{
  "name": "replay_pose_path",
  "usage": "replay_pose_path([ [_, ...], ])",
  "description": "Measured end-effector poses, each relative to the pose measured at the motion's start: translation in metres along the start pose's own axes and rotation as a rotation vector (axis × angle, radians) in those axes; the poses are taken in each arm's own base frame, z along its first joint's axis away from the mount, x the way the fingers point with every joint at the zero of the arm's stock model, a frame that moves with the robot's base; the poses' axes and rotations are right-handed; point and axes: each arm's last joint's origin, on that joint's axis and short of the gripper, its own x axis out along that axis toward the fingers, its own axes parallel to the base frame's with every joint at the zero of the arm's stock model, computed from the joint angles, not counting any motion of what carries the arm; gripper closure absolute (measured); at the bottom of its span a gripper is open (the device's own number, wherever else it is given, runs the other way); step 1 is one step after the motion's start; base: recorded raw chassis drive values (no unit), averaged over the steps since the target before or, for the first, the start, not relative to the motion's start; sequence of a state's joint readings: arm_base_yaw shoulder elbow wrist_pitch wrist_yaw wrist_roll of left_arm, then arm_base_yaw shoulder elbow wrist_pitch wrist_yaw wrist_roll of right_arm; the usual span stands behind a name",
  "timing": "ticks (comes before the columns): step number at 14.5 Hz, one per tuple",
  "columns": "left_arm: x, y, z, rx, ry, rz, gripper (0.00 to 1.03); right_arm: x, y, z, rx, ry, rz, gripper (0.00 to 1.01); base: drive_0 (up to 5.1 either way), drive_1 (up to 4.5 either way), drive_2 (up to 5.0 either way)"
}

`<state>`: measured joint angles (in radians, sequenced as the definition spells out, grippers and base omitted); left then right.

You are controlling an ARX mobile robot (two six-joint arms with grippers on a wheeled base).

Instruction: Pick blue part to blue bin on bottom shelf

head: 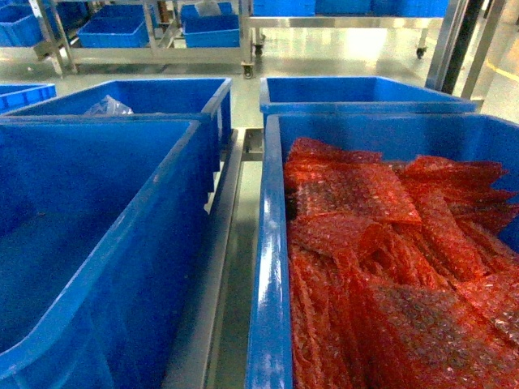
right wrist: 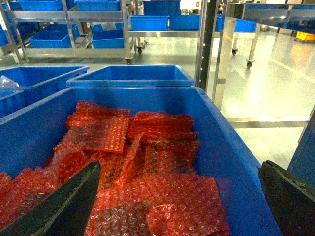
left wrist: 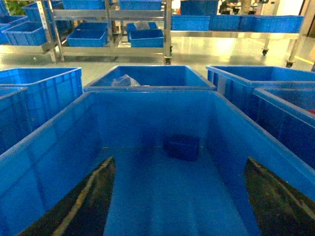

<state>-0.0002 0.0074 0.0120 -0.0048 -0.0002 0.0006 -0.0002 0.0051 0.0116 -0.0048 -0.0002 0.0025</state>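
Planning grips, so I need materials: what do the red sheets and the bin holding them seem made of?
Red sheets: apparently bubble wrap, thin translucent plastic film with a raised bubble pattern, glossy and crumpled. Their bin: looks like moulded rigid blue plastic, smooth with a slight sheen and a thick rolled rim.

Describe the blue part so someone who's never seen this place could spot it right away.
Start at the large blue bin on the left, beside the bin of red bubble wrap. On its floor near the far wall sits the blue part, a small dark-blue block. It is the only item in that bin.
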Motion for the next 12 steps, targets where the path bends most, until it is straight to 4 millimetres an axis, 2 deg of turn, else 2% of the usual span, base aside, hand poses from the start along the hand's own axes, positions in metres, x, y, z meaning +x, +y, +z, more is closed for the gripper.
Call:
replay_pose_path([
  [7,0.0000,0.0000,0.0000,0.001,0.000,0.000,0.03,0.0000,0.0000,0.0000,0.000,0.000,0.000,0.03,0.0,0.00,0.0],
  [12,0.0000,0.0000,0.0000,0.000,0.000,0.000,0.05,0.0000,0.0000,0.0000,0.000,0.000,0.000,0.03,0.0,0.00,0.0],
])
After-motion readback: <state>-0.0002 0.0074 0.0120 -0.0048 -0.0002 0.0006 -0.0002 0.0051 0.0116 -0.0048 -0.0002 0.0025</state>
